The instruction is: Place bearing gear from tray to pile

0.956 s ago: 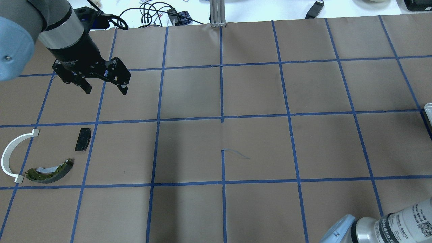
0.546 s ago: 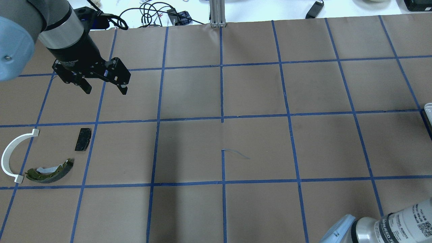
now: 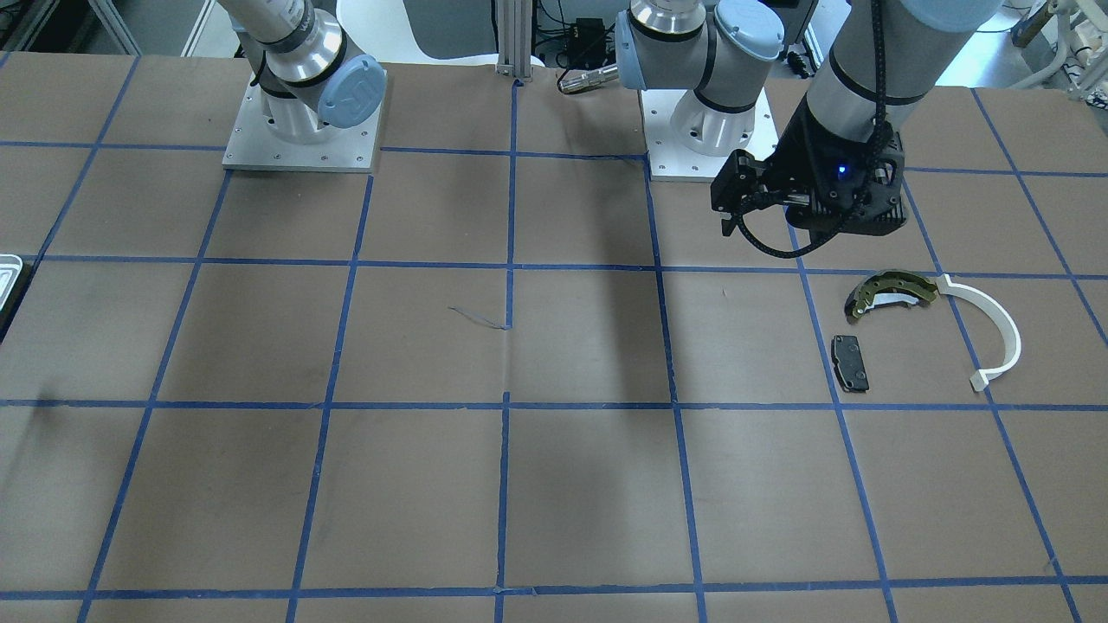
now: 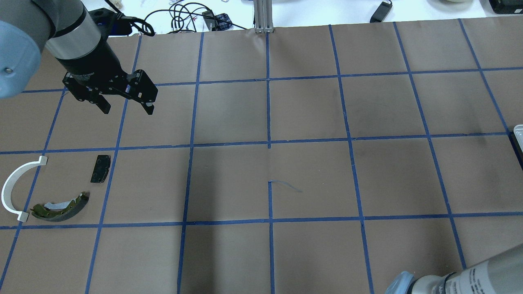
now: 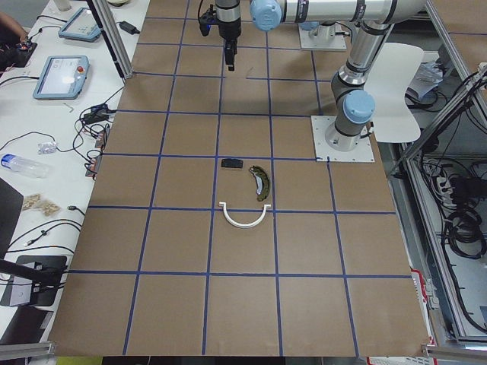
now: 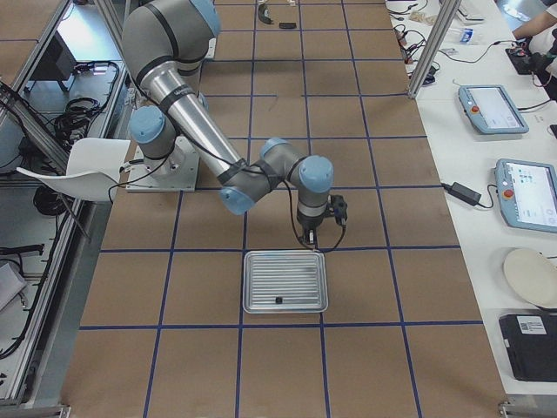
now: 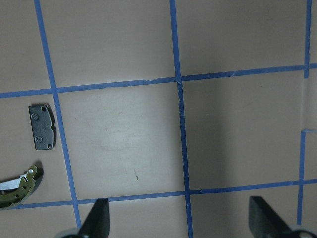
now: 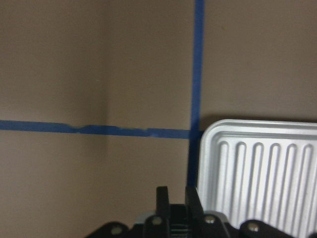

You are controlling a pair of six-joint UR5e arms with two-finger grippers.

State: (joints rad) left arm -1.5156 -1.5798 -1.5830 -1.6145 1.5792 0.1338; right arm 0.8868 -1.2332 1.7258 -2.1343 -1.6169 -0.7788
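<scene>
right hand (image 8: 177,193): fingers drawn close together, the bearing gear held between them; poised over the counter (image 4: 310,179) just beside the tray's corner; out of frame in the overhead and front-facing views.
tray (image 6: 261,279): whole only in the right-side view; elsewhere cut down to a corner at a frame edge.
bearing gear (image 6: 278,300): held between the right hand's fingers, lifted out of the tray; its shape can't be made out.
left hand (image 4: 127,107): spread wide, gripping nothing, hanging over bare counter beyond the pile.
pile: brake shoe (image 4: 61,206), brake pad (image 4: 100,168) and white arc (image 4: 14,183) close together; arc's end just beside the shoe, touching or not hard to tell.
right arm (image 4: 457,279): only a sliver at the overhead's bottom edge; lower in frame than half a second ago, with less of it showing.
since then: left hand and pile unmoved.
</scene>
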